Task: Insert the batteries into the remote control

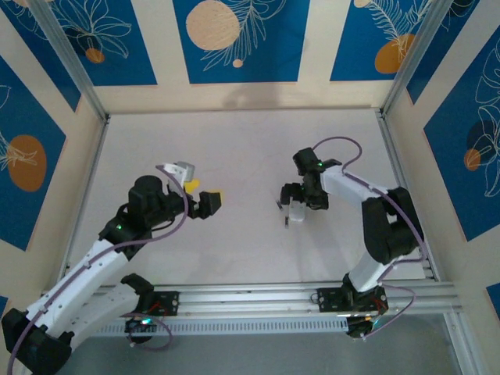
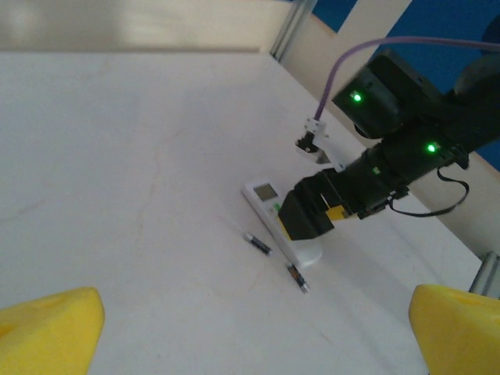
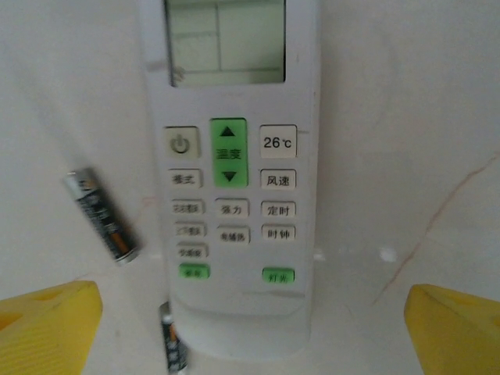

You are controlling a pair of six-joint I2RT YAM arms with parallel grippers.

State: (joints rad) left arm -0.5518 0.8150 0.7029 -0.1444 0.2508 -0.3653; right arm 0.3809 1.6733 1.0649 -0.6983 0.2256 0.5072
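Note:
The remote control (image 3: 230, 156) lies face up on the white table, with its pale display at the far end and its buttons showing. My right gripper (image 3: 250, 332) hangs open just above the remote's near end, a yellow fingertip (image 3: 47, 324) out on each side. One battery (image 3: 101, 216) lies left of the remote; a second battery (image 3: 172, 344) rests against its lower left corner. In the left wrist view the remote control (image 2: 266, 199) and both batteries (image 2: 257, 243) (image 2: 297, 277) lie ahead under the right gripper (image 2: 308, 215). My left gripper (image 1: 205, 191) is open and holds nothing, well left of the remote control (image 1: 298, 213).
An aluminium rail (image 1: 258, 297) runs along the near table edge by the arm bases. Blue-patterned walls and metal posts (image 1: 406, 70) close in the table on three sides. A purple cable (image 2: 344, 66) loops off the right arm.

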